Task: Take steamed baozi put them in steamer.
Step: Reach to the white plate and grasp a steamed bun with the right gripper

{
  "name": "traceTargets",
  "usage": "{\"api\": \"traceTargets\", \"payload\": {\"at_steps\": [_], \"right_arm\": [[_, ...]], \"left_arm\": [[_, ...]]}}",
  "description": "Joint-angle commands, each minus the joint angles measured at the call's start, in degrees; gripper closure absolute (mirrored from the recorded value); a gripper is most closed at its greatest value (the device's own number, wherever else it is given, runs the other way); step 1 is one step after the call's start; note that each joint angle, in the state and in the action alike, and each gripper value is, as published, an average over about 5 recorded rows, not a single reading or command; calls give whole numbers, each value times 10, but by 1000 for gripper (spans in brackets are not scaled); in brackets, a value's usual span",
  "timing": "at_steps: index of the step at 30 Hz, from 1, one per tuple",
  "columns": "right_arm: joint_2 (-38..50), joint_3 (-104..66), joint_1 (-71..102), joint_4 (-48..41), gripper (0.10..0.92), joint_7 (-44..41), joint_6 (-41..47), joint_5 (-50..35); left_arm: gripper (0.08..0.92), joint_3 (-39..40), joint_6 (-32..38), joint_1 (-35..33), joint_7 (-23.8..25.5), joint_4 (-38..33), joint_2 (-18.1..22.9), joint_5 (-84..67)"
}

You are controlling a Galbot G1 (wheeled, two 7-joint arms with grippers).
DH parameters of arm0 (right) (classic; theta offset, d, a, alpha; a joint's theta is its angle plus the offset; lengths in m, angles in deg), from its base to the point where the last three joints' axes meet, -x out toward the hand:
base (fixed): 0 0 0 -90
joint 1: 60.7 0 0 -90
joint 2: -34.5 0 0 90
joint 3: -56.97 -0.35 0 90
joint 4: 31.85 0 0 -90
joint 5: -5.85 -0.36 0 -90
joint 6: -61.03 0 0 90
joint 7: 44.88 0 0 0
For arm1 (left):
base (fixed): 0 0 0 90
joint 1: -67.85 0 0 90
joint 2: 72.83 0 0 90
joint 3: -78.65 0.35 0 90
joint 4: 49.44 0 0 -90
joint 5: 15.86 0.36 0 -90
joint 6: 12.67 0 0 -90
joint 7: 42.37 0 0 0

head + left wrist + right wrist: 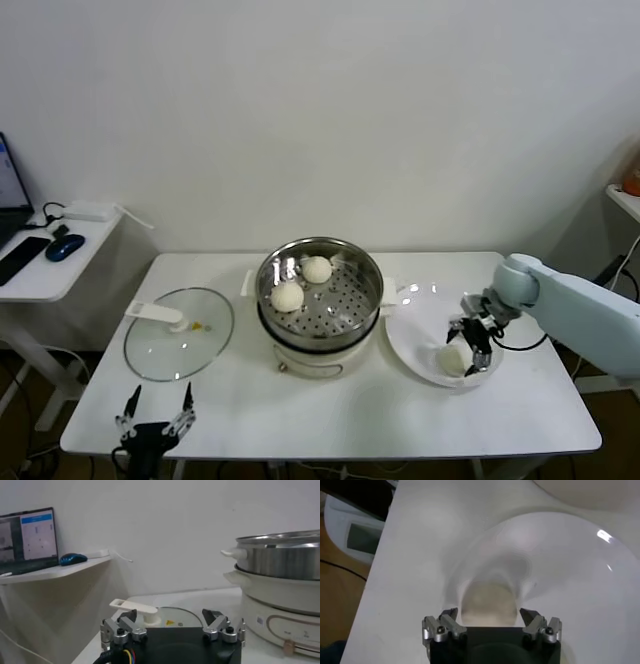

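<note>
Baozi (pixel 451 360) on white plate (pixel 410 345), white table (pixel 330 410); both grippers' jaws apart.

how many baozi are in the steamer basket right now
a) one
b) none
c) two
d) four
c) The head view shows two baozi lying on the perforated floor of the steamer, while another one is on the white plate between the open fingers of the right gripper.

Cream-white baozi (pixel 288 296) were seen in the shiny silver steamer (pixel 320 262), its floor dotted with holes, on a white base. A white plate (pixel 410 340), white surface (pixel 330 410) and clear glass lid (pixel 178 335) were noted.
</note>
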Motion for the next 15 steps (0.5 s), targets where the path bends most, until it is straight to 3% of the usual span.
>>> {"api": "traceTargets", "payload": {"at_steps": [1,6,15], "right_arm": [[-11,-8,15,-12,203,2,0,11],[-12,-9,15,-12,208,-1,1,14],[-11,-15,17,-14,294,-1,1,14]], "left_arm": [[177,0,1,-2,0,0,0,0],[177,0,1,-2,-1,1,0,0],[177,0,0,-1,-1,2,0,0]]}}
